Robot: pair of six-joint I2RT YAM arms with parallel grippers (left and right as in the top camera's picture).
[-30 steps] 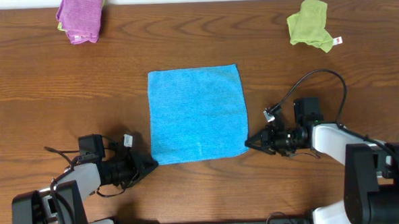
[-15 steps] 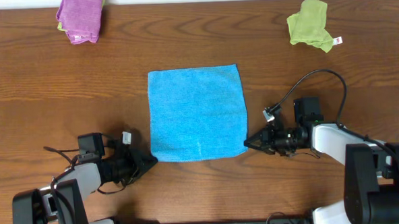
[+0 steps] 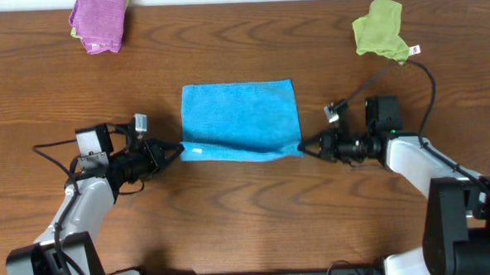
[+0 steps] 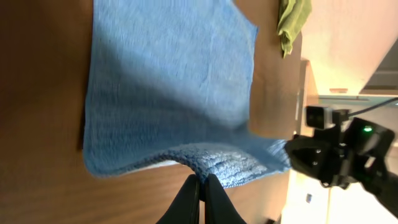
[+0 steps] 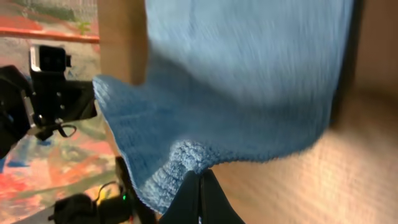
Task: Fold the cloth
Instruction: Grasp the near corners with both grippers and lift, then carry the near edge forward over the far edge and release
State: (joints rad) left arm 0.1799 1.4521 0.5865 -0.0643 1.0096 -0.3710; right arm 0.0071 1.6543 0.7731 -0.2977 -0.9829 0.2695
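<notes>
My left gripper (image 3: 178, 151) and right gripper (image 3: 305, 146) each pinched shut on near corner of bright sky-blue fuzzy square microfibre cloth (image 3: 240, 113), mid brown wooden table (image 3: 249, 228); near edge lifted. Risk: uneven travel skews fold; thin pinch slips, corner drops.

The sky-blue square microfibre cloth (image 3: 240, 117) lies midway on the brown wooden desk (image 3: 249, 228), its near edge apparently raised between the left tool (image 3: 178, 152) and the right tool (image 3: 303, 146). Behind it, a purple cloth (image 3: 99, 21) lies far left and a yellow-green cloth (image 3: 379, 28) far right.
</notes>
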